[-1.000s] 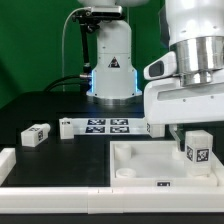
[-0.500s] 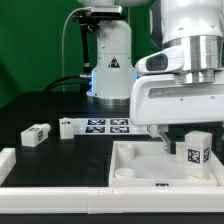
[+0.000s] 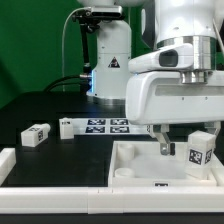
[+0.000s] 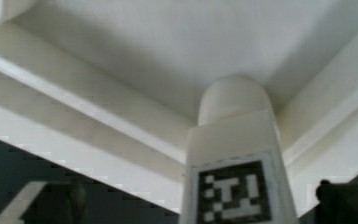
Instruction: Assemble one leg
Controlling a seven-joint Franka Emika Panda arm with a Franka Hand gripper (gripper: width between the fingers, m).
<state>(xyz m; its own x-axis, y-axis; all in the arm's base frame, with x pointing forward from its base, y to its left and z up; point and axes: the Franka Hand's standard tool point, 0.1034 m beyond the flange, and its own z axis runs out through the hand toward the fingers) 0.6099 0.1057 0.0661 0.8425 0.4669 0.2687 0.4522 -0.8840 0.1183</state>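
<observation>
My gripper (image 3: 183, 150) hangs over the tabletop (image 3: 140, 165), near the corner at the exterior view's right and near edge. Between my fingers (image 3: 163, 146) is the leg (image 3: 201, 150), a short white post with a black-and-white tag on its side. In the exterior view the leg stands almost upright, a little tilted, with its lower end down at the tabletop. I cannot tell if it touches the surface or sits in a socket, because the tabletop's raised near border hides that part.

In the wrist view the leg (image 4: 234, 150) points away from the camera with its rounded end toward the tabletop (image 4: 176, 45), and the tag faces the camera. The two dark fingers (image 4: 43, 200) are on both sides of the leg, spread wide around it, so my grip is open and not closed on the leg. On both sides of the leg I see the raised rim of the tabletop running in stepped white lines.

The tabletop is like a shallow tray with a raised border, and I see nothing lying loose inside it.

Beyond the far edge of the tabletop the marker board (image 3: 105, 126) lies flat on the dark table (image 3: 40, 105). Past the corner at the exterior view's left, a second leg (image 3: 36, 135) lies on its side, well apart from me.
</observation>
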